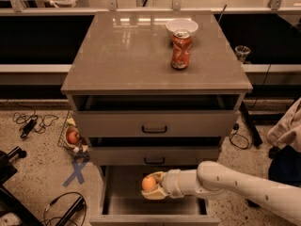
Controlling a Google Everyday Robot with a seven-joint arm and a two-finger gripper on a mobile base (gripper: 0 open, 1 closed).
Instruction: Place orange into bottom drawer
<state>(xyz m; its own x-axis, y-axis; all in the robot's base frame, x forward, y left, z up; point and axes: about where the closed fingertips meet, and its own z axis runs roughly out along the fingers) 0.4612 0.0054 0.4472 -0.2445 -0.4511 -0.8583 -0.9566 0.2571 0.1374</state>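
The orange (148, 183) is a small round orange-yellow fruit held in my gripper (151, 186), which is shut on it. The white arm reaches in from the lower right. The gripper holds the orange low over the bare floor of the open bottom drawer (123, 205), a wide grey-beige tray pulled out at the foot of the cabinet. The orange sits over the middle of the drawer, a little left of centre. I cannot tell whether it touches the floor.
Two drawer fronts with black handles (154, 129) stand above the open drawer. An orange-red soda can (180, 49) and a white bowl (181, 28) stand on the cabinet top. A reddish fruit (73, 137) lies in a wire basket on the floor at left, with cables nearby.
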